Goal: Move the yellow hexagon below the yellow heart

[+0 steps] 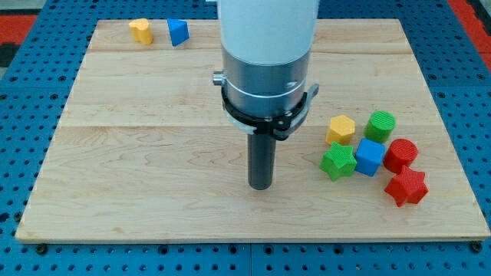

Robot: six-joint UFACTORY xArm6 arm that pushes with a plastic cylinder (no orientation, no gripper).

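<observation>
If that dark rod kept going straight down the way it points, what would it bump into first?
Only the wooden board: my tip points straight down at bare wood, seemingly on or just above it. No block lies beneath; the nearest, the green star, sits to the view's right.

Between my tip [261, 187] and the yellow hexagon [341, 129] the wooden board [138, 153] lies open, but the green star [337, 162], blue cube [370, 157], green cylinder [380, 125], red cylinder [400, 155] and red star [406, 188] crowd its near and right sides.
</observation>
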